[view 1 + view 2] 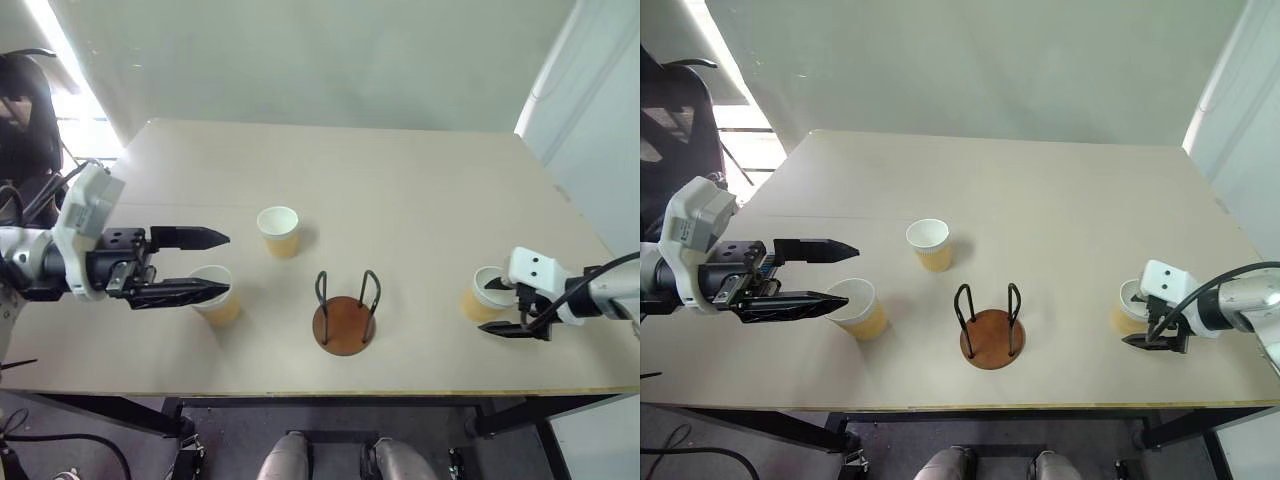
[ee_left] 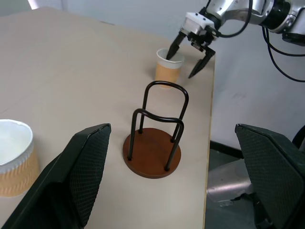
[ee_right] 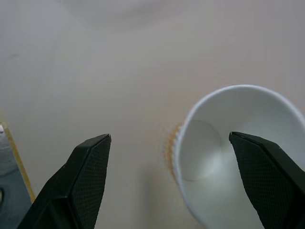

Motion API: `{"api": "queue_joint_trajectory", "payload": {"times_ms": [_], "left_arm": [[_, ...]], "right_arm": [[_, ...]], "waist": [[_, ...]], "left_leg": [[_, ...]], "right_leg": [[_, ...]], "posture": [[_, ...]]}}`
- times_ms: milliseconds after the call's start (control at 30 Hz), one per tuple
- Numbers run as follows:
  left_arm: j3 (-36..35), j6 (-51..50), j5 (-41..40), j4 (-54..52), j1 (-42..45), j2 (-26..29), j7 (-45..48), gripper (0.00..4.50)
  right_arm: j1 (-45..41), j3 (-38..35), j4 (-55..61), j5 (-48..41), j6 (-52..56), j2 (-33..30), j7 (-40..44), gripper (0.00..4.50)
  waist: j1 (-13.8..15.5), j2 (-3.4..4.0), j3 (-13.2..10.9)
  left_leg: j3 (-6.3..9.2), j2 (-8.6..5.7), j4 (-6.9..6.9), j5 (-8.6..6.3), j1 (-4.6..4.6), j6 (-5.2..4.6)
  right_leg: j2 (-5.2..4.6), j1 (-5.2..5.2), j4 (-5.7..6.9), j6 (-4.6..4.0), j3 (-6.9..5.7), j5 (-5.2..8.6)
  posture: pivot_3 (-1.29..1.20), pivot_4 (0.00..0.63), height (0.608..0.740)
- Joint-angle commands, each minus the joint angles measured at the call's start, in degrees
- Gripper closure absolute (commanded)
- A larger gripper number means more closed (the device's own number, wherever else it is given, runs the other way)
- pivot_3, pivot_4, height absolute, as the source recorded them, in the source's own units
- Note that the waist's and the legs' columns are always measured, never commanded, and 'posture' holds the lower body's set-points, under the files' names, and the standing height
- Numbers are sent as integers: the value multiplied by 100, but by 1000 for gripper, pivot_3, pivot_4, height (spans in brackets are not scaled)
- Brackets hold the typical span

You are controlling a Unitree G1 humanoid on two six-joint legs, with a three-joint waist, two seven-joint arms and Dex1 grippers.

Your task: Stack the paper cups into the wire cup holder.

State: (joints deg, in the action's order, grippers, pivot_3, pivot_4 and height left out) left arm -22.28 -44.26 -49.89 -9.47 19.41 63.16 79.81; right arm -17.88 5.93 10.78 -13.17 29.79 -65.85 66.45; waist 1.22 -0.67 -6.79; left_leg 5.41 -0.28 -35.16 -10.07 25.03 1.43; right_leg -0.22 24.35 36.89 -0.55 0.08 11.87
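Observation:
Three tan paper cups stand upright on the table: one at the middle left, one nearer the front left, one at the right. Between them, near the front, is the wire cup holder, with nothing in it. My left gripper is open and points right; the front-left cup sits just outside one of its fingers, not between them. My right gripper is open and straddles the right cup's rim, one finger over the cup's mouth, the other outside its wall.
The beige table ends close to the right cup, at the right and front edges. A black chair stands beyond the far left corner. A pale wall runs behind the table.

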Motion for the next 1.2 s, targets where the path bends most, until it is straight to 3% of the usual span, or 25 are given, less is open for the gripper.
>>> {"api": "queue_joint_trajectory", "payload": {"times_ms": [33, 467, 567, 833, 900, 967, 1200], "left_arm": [[-239, -31, -123, -186, -35, 122, -21, 0], [-387, -76, -172, -213, -177, 213, -44, 0], [-398, -73, -168, -206, -187, 229, -43, 0], [-392, -43, -131, -165, -196, 246, -35, 0], [-382, -33, -118, -143, -188, 254, -25, 0], [-373, -17, -103, -115, -180, 263, -8, 0], [-295, 188, 129, 95, -260, 437, 256, 0]], "right_arm": [[-202, 105, -73, 189, -107, 72, 48, 402], [-262, 487, -266, 697, -311, 326, 63, 402], [-273, 529, -339, 829, -389, 380, 33, 985], [-271, 532, -562, 1124, -600, 443, -49, 3924], [-266, 499, -600, 1138, -643, 427, -20, 4485], [-267, 399, -568, 1085, -662, 357, 51, 4485], [-909, -412, 624, -359, -6, 119, 897, 4485]], "waist": [[-1, 1, 0], [4, 1, 0], [4, 1, 0], [2, 1, 0], [2, 1, 0], [2, 1, -1], [-19, 12, -8]], "left_leg": [[0, 0, 0, 0, 0, 0], [0, 0, 0, -2, -1, 1], [0, 0, -1, -2, -1, 1], [0, 1, 0, -3, -2, 2], [0, 1, 0, -3, -2, 2], [0, 1, 0, -3, -2, 2], [-1, 1, 3, -6, 0, 7]], "right_leg": [[0, 0, 0, 0, 0, 0], [-1, -2, 0, -18, 1, -6], [-1, -2, 0, -20, 1, -7], [-1, -2, 0, -21, 1, -7], [-2, -2, 0, -21, 1, -7], [-1, -2, 0, -22, 1, -7], [1, 0, 0, -25, 1, 5]], "posture": [[0, 150, 740], [0, 150, 740], [0, 150, 740], [0, 150, 740], [0, 150, 740], [0, 150, 740], [0, 150, 740]]}}
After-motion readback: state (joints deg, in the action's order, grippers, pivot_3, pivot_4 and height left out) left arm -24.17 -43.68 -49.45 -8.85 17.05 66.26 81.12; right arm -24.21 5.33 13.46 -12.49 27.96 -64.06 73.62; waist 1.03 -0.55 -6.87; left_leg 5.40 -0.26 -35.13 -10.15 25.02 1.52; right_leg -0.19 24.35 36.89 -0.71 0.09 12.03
